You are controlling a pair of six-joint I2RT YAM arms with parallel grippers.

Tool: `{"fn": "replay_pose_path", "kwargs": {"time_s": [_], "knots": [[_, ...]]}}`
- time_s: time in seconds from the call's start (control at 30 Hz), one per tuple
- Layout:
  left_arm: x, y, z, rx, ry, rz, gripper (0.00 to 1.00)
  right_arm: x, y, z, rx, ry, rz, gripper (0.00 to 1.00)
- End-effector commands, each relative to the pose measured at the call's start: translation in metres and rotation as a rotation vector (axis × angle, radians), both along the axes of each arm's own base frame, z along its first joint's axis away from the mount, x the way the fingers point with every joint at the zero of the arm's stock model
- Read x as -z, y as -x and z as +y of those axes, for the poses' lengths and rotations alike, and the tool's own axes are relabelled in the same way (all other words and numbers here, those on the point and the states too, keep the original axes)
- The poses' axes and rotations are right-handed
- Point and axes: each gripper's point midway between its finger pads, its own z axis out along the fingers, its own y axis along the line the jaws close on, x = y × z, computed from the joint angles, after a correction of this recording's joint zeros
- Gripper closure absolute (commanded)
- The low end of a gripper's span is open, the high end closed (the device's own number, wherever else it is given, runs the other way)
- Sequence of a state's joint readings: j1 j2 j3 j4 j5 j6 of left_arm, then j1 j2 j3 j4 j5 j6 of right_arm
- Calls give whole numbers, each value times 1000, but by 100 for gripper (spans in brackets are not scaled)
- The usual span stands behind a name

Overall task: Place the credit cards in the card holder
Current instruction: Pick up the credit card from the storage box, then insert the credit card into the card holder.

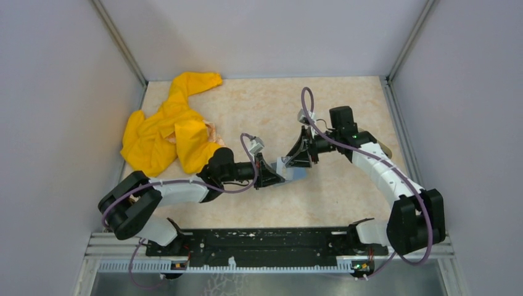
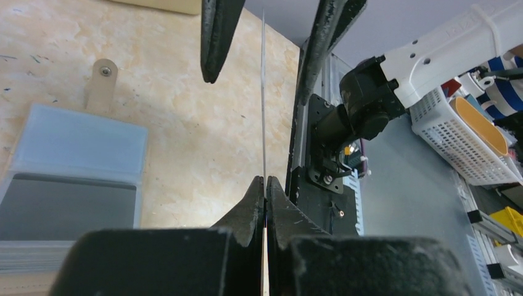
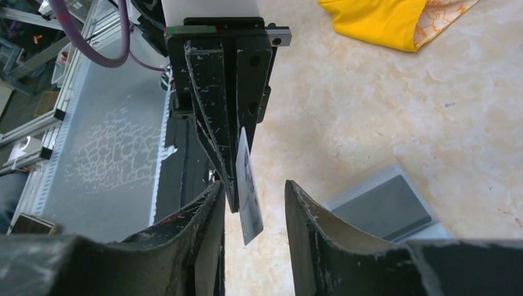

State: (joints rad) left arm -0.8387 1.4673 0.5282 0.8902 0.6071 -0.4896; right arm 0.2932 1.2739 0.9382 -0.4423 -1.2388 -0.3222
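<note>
My left gripper [image 2: 265,180] is shut on a thin silvery credit card [image 2: 263,92], seen edge-on and held upright above the table. In the right wrist view the card [image 3: 248,191] sticks out of the left gripper's black fingers [image 3: 225,123]. My right gripper [image 3: 253,185] is open, its fingers [image 2: 211,43] either side of the card's free end without touching it. The card holder [image 2: 74,160] lies open on the table below, grey-blue slots up, tan strap with a snap [image 2: 102,80] at its far end. It also shows in the right wrist view [image 3: 382,206] and the top view [image 1: 298,175].
A crumpled yellow cloth [image 1: 169,126] lies at the back left of the beige table [image 1: 265,111]. A tan object [image 1: 385,148] is partly hidden behind the right arm. Grey walls enclose the table on three sides. The black arm rail [image 1: 265,237] runs along the near edge.
</note>
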Motion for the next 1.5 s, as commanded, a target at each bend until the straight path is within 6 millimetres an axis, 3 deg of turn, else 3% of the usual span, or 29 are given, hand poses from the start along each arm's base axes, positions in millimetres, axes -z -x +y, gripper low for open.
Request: {"fn": "replay_pose_path", "kwargs": {"time_s": [0.0,0.2,0.3,0.37,0.53,0.8,0.93,1.03,1.23,1.4,1.47], "knots": [[-1,5,-2,63,-24,-21,100,-14,-2,8,-45,-9,-82,62],[1,3,1,62,-38,-18,100,-15,0,9,-52,-10,-88,80],[0,-1,4,44,-38,-19,100,-16,-1,9,-54,-6,-86,100],[0,-4,7,21,-39,-14,99,-17,-1,8,-54,-2,-86,100],[2,-16,30,-129,-36,-25,50,-12,-10,7,-1,28,-68,100],[-4,-21,97,-466,49,-42,2,18,-44,-12,147,93,65,100],[2,-17,115,-536,115,12,1,35,-55,-19,192,121,119,100],[0,-8,115,-511,165,39,1,48,-61,-24,218,146,162,100],[1,-8,102,-470,170,128,3,76,-70,-30,241,201,247,100],[12,-13,85,-429,122,200,14,90,-78,-37,271,220,299,100],[15,-15,75,-397,101,213,23,97,-82,-42,291,230,321,100]]}}
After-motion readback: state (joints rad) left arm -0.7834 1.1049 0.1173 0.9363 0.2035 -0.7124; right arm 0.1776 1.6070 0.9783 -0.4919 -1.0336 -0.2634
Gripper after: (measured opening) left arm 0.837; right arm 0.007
